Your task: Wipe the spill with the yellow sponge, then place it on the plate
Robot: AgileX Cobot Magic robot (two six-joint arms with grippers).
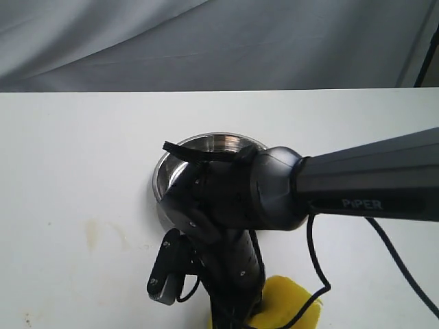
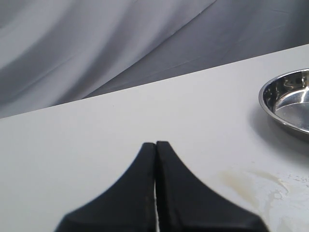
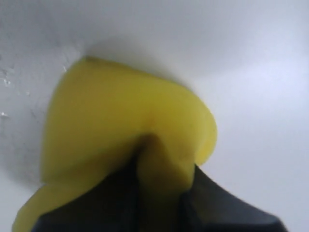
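In the exterior view the right arm (image 1: 274, 188) covers most of the plate (image 1: 214, 142), leaving only its far rim and a slice of base. It also hides the left part of the yellow sponge (image 1: 291, 305), which the bottom edge cuts too. The jaws of the right gripper (image 3: 161, 176) are near the bottom of that frame. In the left wrist view the plate and a pale wet patch (image 2: 260, 181) on the desk (image 2: 96, 140) run off the edge. The right wrist view is blurred, with the jaws showing only as dark shapes.
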